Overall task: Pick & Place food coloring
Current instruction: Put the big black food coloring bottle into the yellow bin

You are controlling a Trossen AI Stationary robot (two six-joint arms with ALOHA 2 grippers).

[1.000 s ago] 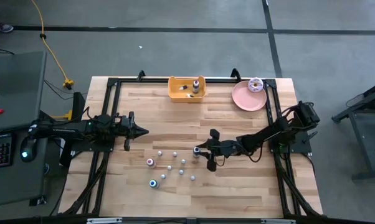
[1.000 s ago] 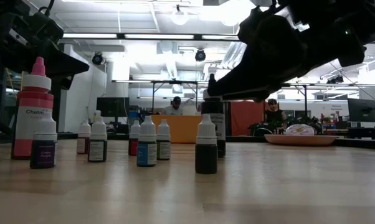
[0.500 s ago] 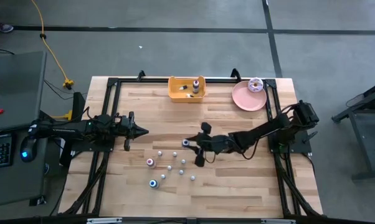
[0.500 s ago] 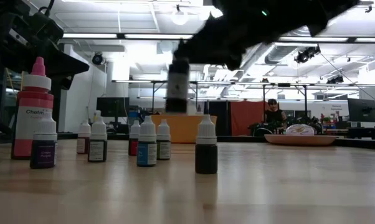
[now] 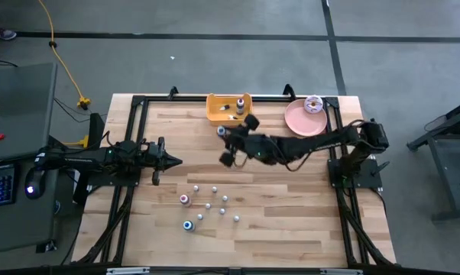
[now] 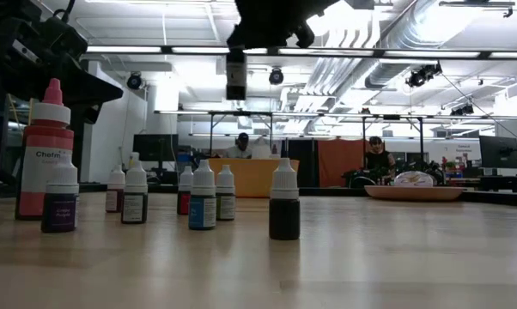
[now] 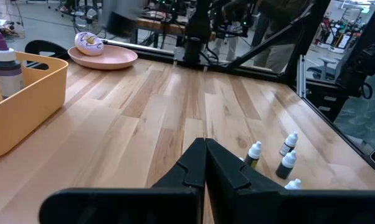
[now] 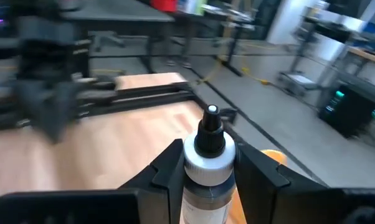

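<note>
Bottle (image 8: 207, 163) between right pincer (image 8: 206, 165) fingers

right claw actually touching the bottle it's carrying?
Touching. Right wrist view: both fingers of the right claw press the bottle from either side.

The tabletop (image 5: 276, 206) is looking like smooth, pale wood. The yellow bin (image 7: 25, 93) is looking like smooth plastic. The pink plate (image 7: 106, 57) is shining a little. The bottle (image 8: 207, 163) is looking like shiny plastic.
</note>
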